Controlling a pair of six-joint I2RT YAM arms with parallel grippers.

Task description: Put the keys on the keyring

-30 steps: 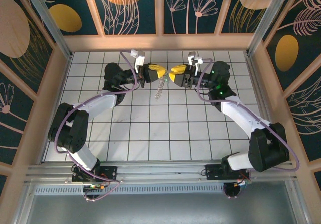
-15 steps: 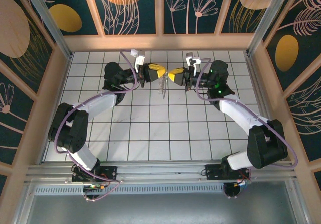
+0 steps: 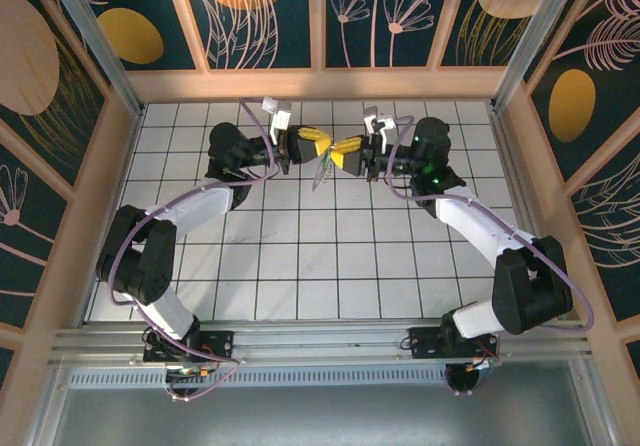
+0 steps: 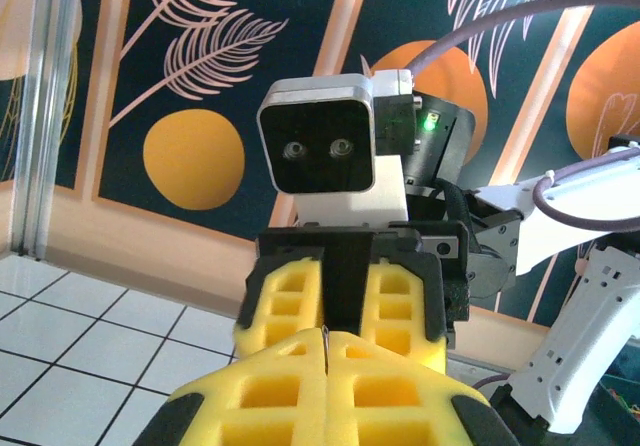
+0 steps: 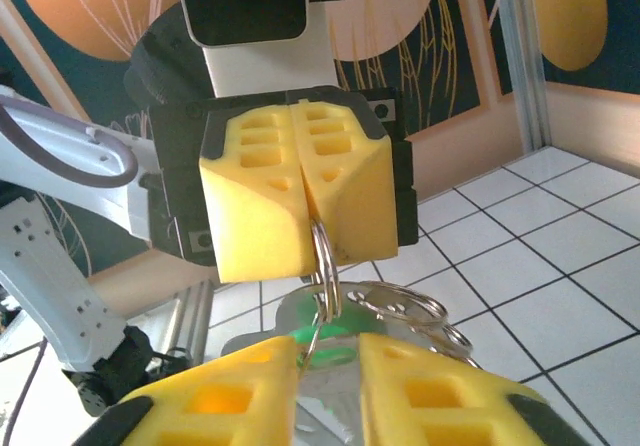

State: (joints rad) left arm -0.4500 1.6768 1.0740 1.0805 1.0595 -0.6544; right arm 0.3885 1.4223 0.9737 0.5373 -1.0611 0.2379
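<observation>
Yellow foam pads (image 5: 255, 196) of the left end effector (image 5: 308, 228) are pressed fully together, and the thin wire loop of the keyring (image 5: 322, 256) comes out of the seam between them and hangs down. Facing it tip to tip, the right end effector (image 5: 330, 366) has its own pads (image 5: 440, 396) set a little apart. In that narrow gap sit the lower part of the loop and the key (image 5: 318, 334), its green head showing just past the fingertips. I cannot tell whether the right pads are actually clamped on the key or only stand either side of it. A cluster of silver rings (image 5: 405, 306) hangs from the loop just beside the green head, on the far side of the right pads.

From above, both arms reach inward over the far half of the white tiled bench (image 3: 300, 256), and the two yellow tips nearly meet above it. The keyring and its metal pieces dangle between and just below them, held clear of the tiles
</observation>
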